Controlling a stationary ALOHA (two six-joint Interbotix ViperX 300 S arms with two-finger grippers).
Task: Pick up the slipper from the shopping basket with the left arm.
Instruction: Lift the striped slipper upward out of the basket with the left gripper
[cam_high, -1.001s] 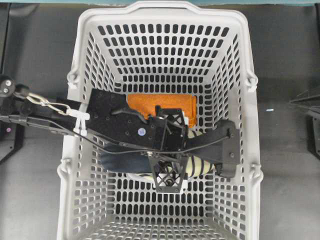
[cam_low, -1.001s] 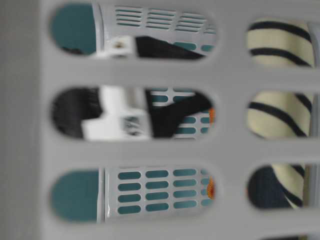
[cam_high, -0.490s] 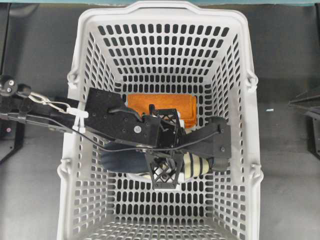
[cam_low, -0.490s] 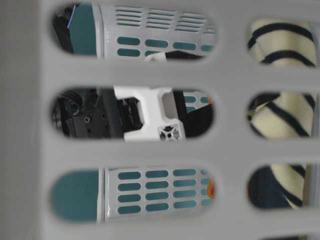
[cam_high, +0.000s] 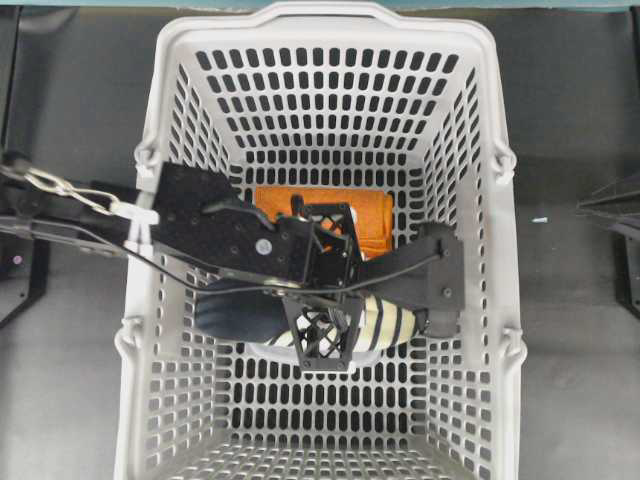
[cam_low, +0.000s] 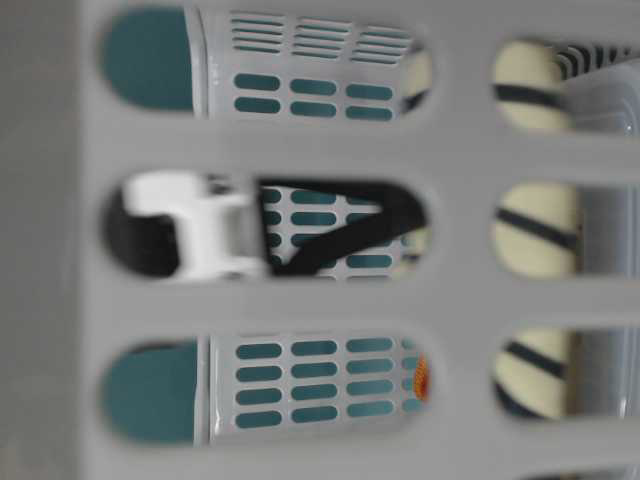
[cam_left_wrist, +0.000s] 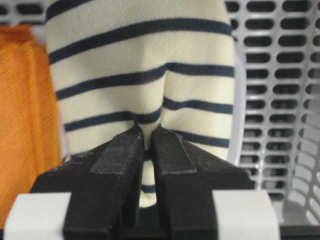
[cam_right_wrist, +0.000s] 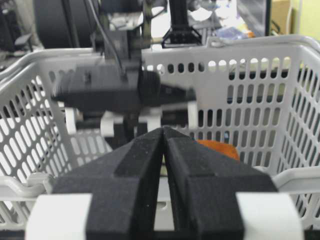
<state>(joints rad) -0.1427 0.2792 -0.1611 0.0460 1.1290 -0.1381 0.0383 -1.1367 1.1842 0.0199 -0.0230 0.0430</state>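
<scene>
The slipper (cam_high: 390, 325) lies across the middle of the light-grey shopping basket (cam_high: 168, 120), striped toe to the right, navy insole to the left. The left arm reaches in from the left, and its left gripper (cam_high: 333, 305) stands over the slipper. In the left wrist view the left gripper (cam_left_wrist: 148, 134) is shut, pinching a fold of the slipper's (cam_left_wrist: 145, 60) cream, navy-striped upper. Through the basket's slots, the table-level view shows the slipper's stripes (cam_low: 535, 230). My right gripper (cam_right_wrist: 163, 132) is shut on nothing, outside the basket wall (cam_right_wrist: 260, 95).
A folded orange cloth (cam_high: 365, 208) lies on the basket floor just behind the slipper, showing again at the left as the orange cloth (cam_left_wrist: 25, 100) in the left wrist view. The slotted basket wall (cam_left_wrist: 285, 100) stands close on the right of the slipper.
The left gripper's jaws have gone from wide open to shut on the slipper's upper. The arm and slipper have shifted slightly left, and the stripes have moved in the table-level view.
</scene>
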